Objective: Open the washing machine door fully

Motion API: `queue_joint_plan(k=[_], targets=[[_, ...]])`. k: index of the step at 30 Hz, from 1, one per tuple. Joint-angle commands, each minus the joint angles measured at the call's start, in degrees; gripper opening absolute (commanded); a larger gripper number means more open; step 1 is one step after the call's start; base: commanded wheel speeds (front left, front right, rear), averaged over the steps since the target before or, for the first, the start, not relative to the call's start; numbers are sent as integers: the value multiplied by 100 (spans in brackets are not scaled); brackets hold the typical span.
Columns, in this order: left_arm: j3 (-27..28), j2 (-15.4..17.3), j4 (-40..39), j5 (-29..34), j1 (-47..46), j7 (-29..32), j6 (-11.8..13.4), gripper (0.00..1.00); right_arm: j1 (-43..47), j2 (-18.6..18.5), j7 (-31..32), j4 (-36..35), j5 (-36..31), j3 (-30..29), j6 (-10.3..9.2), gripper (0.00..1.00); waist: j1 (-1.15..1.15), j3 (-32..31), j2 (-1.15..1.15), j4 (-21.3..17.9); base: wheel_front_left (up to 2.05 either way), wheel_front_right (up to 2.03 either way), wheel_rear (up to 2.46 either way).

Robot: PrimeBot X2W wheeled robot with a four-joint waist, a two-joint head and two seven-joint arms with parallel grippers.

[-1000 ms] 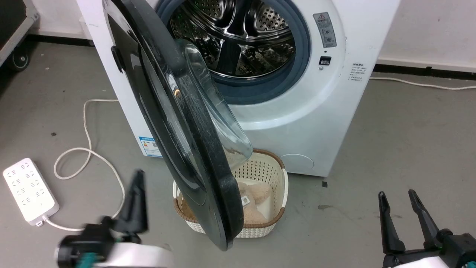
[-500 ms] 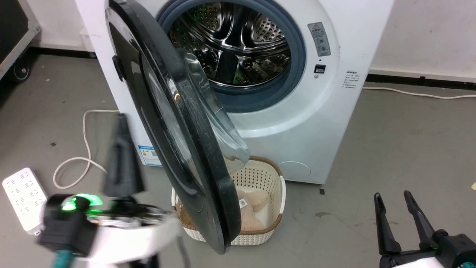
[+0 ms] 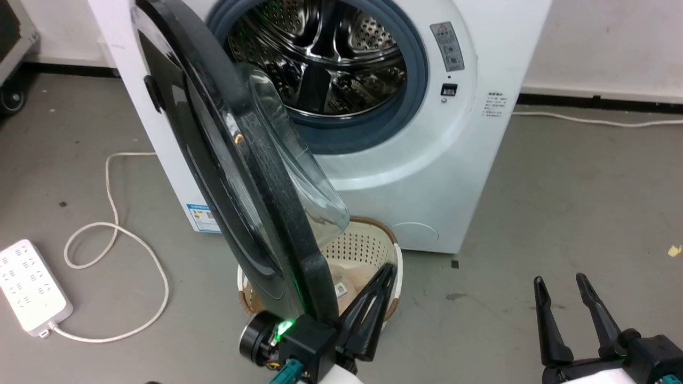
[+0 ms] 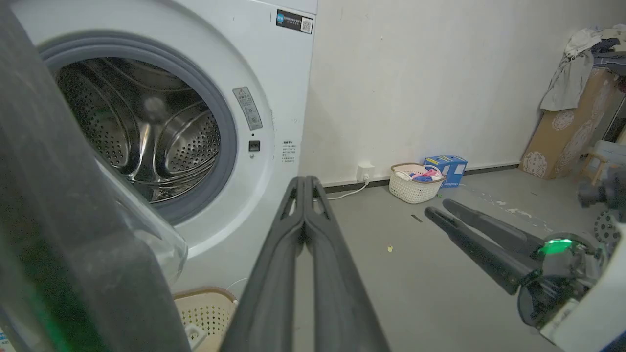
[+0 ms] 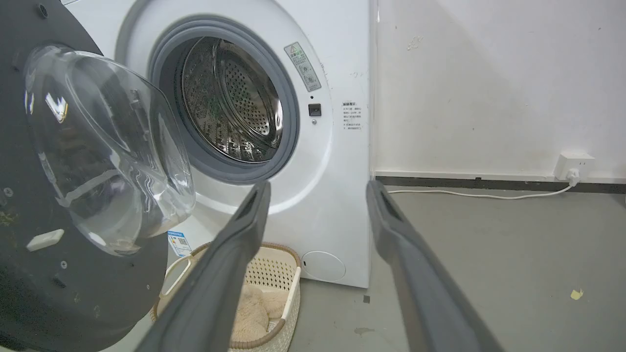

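The washing machine door (image 3: 235, 176) is a big glossy black disc hinged on the left, standing about half open. Its clear glass bowl (image 3: 304, 176) faces the steel drum (image 3: 320, 58). My left gripper (image 3: 388, 268) is shut with nothing in it, low beside the inner face of the door's bottom rim; I cannot tell whether it touches. In the left wrist view the closed fingers (image 4: 304, 182) point toward the machine front, with the door's edge (image 4: 73, 234) close on the left. My right gripper (image 3: 559, 278) is open at the lower right, clear of the door (image 5: 49, 283).
A cream basket (image 3: 373, 246) holding something beige and plush sits on the floor under the door. A white power strip (image 3: 32, 288) and its cable (image 3: 114, 234) lie at the left. Bare grey floor (image 3: 576, 202) spreads to the right. Another basket (image 4: 413, 182) stands by the wall.
My left arm has swung from the door's outer left side, round under its bottom edge to the inner side. The camera shifted a little. The door's angle looks unchanged.
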Motion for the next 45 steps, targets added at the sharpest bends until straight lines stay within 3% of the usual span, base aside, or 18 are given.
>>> queue_joint_plan(k=[1,10,22,24,32,37,45], targets=[[7,13,255,-100,64,40,78,0,-33,25,-26,27,33,4,5,100,0,40,0,-19,0,0,0],[402,43,1197,-401,-81,49,298,0,-45,25,-26,44,62,-3,5,100,0,137,0,13,0,0,0],[586,318,1440,-449,126,-44,437,0,86,25,-26,119,89,-41,5,100,0,-59,0,834,0,0,0],[777,521,1252,-474,293,2,571,0,131,25,-26,141,93,-37,5,100,0,-111,0,1232,0,0,0],[1424,907,968,-661,415,47,875,0,110,25,-26,156,69,35,5,100,0,-34,0,1810,0,0,0],[1898,1259,926,-869,301,152,894,0,4,25,-26,142,-33,67,5,100,0,198,0,1911,0,0,0],[2806,1981,1206,-1254,-91,339,868,0,-196,25,17,58,-266,65,5,100,0,777,0,1765,0,0,0]])
